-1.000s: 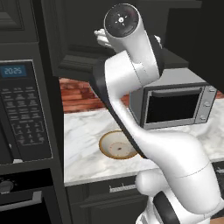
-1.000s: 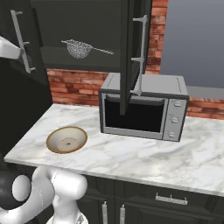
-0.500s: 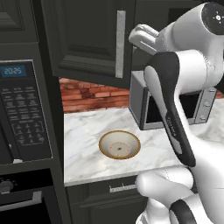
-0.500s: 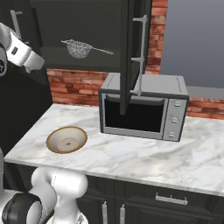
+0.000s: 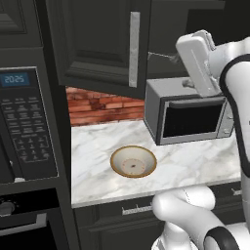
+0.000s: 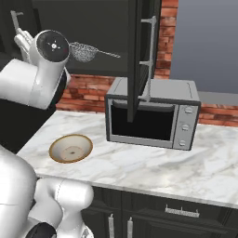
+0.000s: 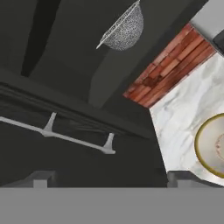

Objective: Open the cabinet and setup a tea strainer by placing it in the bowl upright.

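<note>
A: Left base view first — what's there?
B: The cabinet [image 5: 105, 44] door stands swung out, its silver bar handle facing the camera. The bowl [image 5: 133, 161] sits on the marble counter [image 5: 97, 168], to the left of the microwave [image 5: 193, 117]. The arm's white wrist rises at the right, in front of the microwave's top.

A: And the right base view?
B: The cabinet is open, one door edge-on over the microwave. The tea strainer [image 6: 84, 51] rests on the shelf inside, its thin handle pointing right. The arm's round joint hangs just left of it. The bowl lies well below, on the counter.

A: Hand view?
B: The jaws [image 7: 109, 179] are spread wide, holding nothing; the two grey tips stand far apart at the bottom. The tea strainer hangs well beyond them, near the top, apart from both tips. A door's bar handle [image 7: 57, 135] runs closer in, and the bowl's tan rim shows off towards the right-hand tip.
</note>
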